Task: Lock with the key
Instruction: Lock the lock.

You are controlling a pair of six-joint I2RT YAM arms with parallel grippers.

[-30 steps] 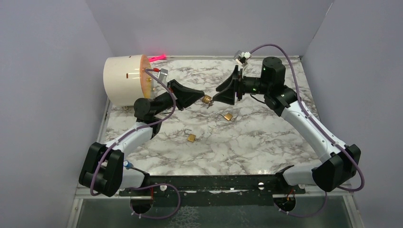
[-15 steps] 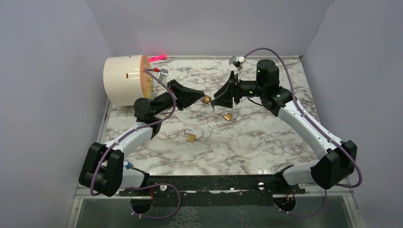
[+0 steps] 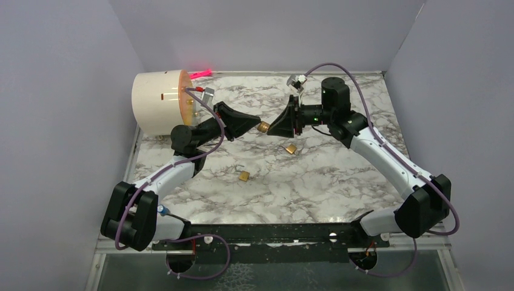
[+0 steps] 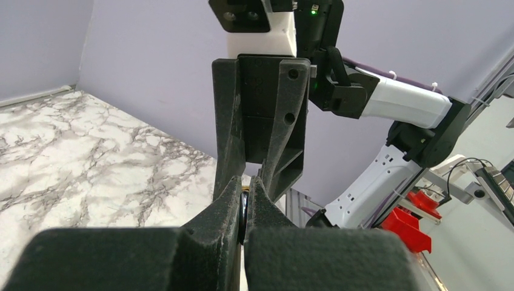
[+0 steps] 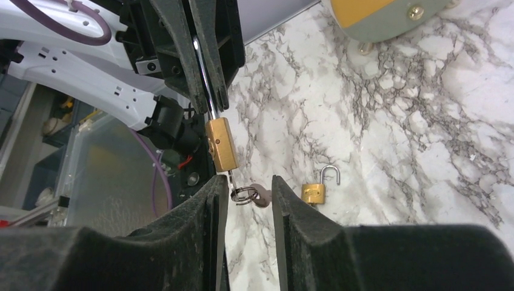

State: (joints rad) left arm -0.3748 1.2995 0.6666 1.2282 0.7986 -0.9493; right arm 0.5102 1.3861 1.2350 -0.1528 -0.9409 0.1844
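Well above the marble worktop (image 3: 339, 176), the two arms meet nose to nose over a brass padlock (image 5: 220, 144) held in the air between them. The left gripper (image 4: 244, 180) has the lock. Its fingers (image 4: 225, 209) are pinched together on the steel shackle (image 5: 203, 70), so the brass body hangs clear beyond their tips.

The padlock's long axis runs along the line from one gripper to the other, with the shackle end towards the left arm and the keyhole end towards the right. The key (image 5: 260, 197), on its small ring, sticks out of that keyhole end and lies straight ahead of the right gripper (image 5: 248, 182). That arm is therefore the nearer one and the one placed to work the key.

The right fingers (image 5: 203, 242) stand parted on either side of the key's head, and they grip nothing. From the right wrist view there appears to be a sliver of space on each side of the key, though the angle leaves that uncertain.

The coming move looks like a short pinch on the key's head, then a twist about the same long axis while the left arm braces the lock.

A second padlock (image 3: 290, 148) and a third padlock (image 3: 243, 176) lie on the marble below. A cream drum (image 3: 159, 103) sits at the far left.
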